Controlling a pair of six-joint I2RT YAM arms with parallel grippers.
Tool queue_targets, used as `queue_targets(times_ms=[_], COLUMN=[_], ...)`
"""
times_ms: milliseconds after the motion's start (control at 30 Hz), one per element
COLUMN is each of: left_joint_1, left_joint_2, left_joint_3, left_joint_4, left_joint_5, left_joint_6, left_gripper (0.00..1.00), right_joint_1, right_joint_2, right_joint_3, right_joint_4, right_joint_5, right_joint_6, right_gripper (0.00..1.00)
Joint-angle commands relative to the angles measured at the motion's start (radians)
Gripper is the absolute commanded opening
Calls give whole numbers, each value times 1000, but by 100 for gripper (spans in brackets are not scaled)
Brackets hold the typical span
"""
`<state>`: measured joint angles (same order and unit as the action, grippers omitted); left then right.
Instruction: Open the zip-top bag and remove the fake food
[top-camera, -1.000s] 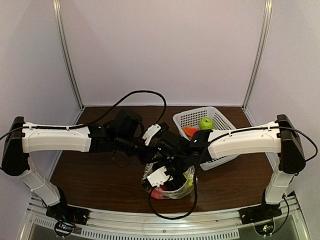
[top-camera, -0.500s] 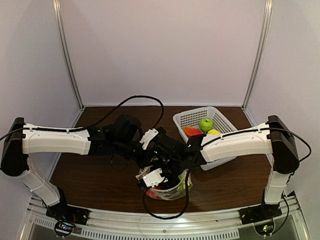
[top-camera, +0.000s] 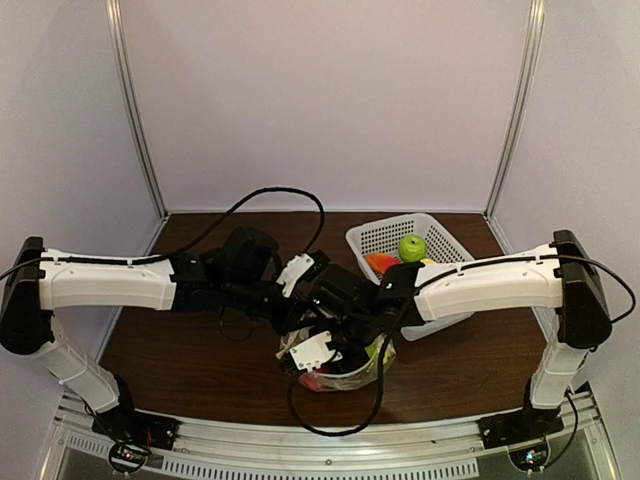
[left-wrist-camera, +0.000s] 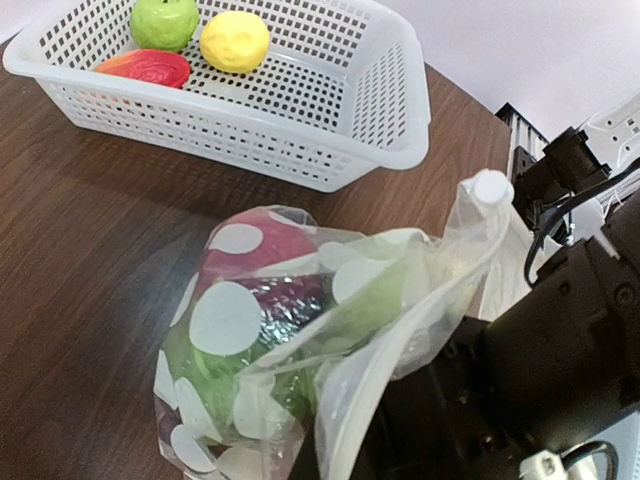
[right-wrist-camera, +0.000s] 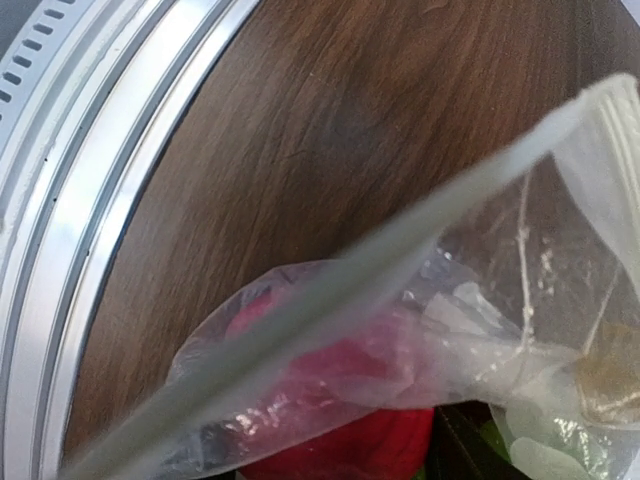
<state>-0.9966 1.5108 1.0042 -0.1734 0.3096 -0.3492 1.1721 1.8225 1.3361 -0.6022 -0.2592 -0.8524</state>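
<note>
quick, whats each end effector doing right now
left end effector: closed, apparently pinching the rim of the zip-top bag
right end effector: at the bag's mouth; open or closed cannot be told

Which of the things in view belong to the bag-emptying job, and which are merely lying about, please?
Job: bag; red fruit, grapes and green fruit inside it; green apple, lemon and red-orange piece already out; basket holding those three.
Lying about: black cable.
</note>
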Motion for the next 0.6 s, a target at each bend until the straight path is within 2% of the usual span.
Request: queue_targets(times_ms=[0,233,567], left_joint_1=[8,18,30], left_joint_2=[-36,-70,-37], left_joint_3=[2,-6,18], left_joint_4=[-7,-37,-38], left_joint_5=[-13,-24,-17], left_joint_6=[17,33,42], left_gripper=[0,0,0], right_joint_1=[-1,-49,-102], right_joint_2=[-95,-173,-242], right_joint_3=[8,8,114], right_joint_4=[-111,-174,-251], right_joint_5=[126,186,104], right_joint_6=[26,24,65], right_gripper=[46,46,46])
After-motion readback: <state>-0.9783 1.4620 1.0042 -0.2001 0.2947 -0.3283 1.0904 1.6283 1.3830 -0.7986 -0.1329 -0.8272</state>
